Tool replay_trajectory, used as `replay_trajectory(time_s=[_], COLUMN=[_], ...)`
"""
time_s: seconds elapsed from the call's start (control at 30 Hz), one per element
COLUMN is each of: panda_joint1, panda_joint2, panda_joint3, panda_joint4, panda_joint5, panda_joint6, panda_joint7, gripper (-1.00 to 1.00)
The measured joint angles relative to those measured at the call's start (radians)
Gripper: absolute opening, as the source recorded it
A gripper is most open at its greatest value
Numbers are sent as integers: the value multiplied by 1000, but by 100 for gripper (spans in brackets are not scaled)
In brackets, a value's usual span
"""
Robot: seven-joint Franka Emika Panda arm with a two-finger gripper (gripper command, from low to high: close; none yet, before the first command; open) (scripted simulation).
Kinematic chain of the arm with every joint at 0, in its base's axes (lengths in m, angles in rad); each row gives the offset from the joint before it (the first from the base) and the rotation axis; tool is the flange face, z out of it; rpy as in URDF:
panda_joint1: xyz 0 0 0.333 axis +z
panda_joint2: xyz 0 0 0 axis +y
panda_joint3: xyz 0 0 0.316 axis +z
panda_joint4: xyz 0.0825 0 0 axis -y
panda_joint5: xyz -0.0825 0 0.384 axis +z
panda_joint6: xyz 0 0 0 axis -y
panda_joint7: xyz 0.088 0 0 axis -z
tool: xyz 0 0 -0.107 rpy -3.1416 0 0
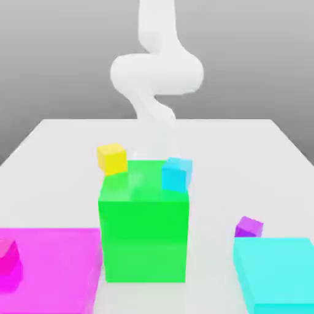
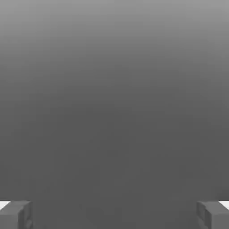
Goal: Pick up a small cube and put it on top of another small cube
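A small purple cube sits on the white table at the exterior view's right, just behind the big cyan block. My white arm comes down behind the big green block, far from the purple cube. In the hand view my gripper is open, its two grey fingers standing wide apart with nothing between them against a plain grey background. A small yellow cube and a small light-blue cube show at the green block's far top edge.
A big magenta block fills the near left of the exterior view, with a small magenta shape at its left end. The white table stretches back behind the blocks.
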Motion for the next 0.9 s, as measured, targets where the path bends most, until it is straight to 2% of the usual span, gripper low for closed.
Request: replay_trajectory(time_s=[0.3,0.43,0.57,0.67,0.73,0.8,0.9], panda_joint1=[77,103,122,128,127,146,203], panda_joint2=[269,384,500,589,650,712,818], panda_joint3=[142,229,323,390,431,443,358], panda_joint4=[-167,-240,-315,-373,-413,-452,-460], panda_joint5=[174,211,208,162,97,-14,-211], panda_joint6=[166,242,323,388,433,476,549], panda_joint7=[281,432,612,778,913,1080,1273], gripper=[0,0,0,0,0,0,0])
